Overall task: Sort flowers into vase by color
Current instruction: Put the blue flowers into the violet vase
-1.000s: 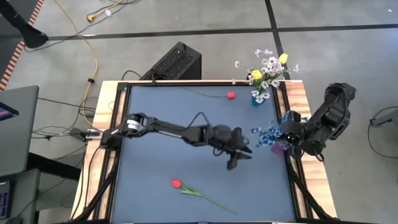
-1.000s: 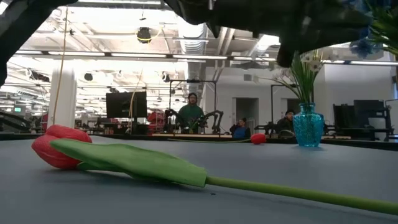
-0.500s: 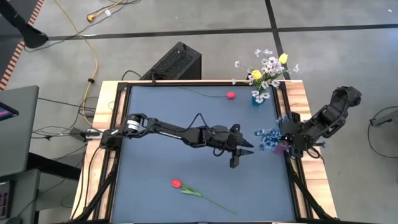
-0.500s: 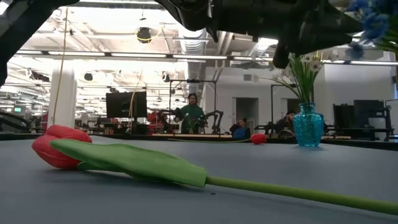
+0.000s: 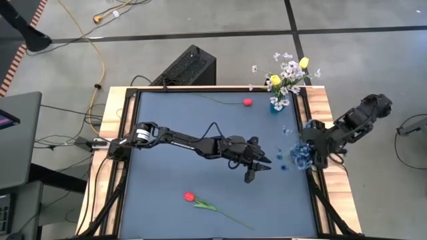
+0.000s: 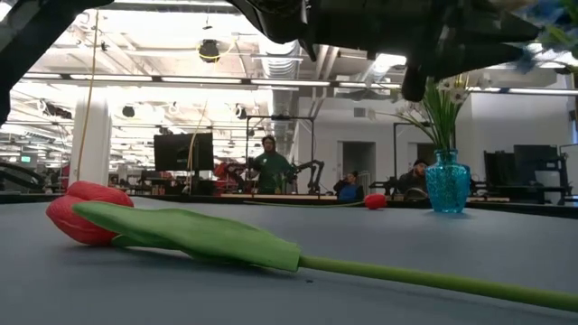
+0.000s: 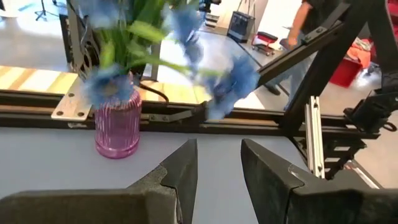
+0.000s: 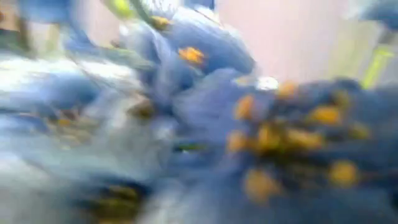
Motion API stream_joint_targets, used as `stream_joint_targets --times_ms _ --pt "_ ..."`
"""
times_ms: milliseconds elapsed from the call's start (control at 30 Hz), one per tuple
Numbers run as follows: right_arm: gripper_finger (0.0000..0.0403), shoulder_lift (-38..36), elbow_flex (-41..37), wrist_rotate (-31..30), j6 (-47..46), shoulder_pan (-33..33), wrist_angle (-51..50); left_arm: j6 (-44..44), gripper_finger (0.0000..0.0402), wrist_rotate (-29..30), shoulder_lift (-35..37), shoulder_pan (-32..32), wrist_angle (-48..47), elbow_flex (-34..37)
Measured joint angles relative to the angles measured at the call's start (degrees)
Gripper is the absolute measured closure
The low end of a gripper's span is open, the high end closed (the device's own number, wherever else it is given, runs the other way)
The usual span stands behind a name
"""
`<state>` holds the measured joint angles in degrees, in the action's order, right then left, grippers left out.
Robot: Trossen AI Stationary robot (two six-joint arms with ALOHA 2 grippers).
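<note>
Blue flowers (image 5: pixel 300 155) stand bunched in a purple ribbed vase (image 7: pixel 117 127) at the table's right edge; they are smeared in the left wrist view and fill the right wrist view (image 8: pixel 205 112). My right gripper (image 5: pixel 312 148) is right beside them, its fingers hidden. My left gripper (image 5: pixel 257 168) hovers open at mid-table, pointing at the purple vase with nothing between its fingers (image 7: pixel 219 158). One red flower (image 5: pixel 189 197) lies flat near the front edge, another (image 5: pixel 247 102) near the far edge.
A blue glass vase (image 5: pixel 277 105) with white and yellow flowers stands at the far right corner (image 6: pixel 447 185). The wooden table frame (image 5: pixel 320 107) runs along the right side. People and other equipment show in the room beyond the table.
My right arm has stretched out toward the table's right edge. The blue flowers have shifted toward the right and near edges and drawn into a tighter bunch over the purple vase; they are smeared with motion now.
</note>
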<state>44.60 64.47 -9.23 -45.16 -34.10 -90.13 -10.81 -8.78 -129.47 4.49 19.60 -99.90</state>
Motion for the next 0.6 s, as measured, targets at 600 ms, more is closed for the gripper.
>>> stream_joint_targets --times_ms 600 --pt "0.0182 -0.1 18.3 6.9 -6.9 2.4 1.3 5.9 0.0257 6.1 -6.0 -0.8 4.5 -1.3"
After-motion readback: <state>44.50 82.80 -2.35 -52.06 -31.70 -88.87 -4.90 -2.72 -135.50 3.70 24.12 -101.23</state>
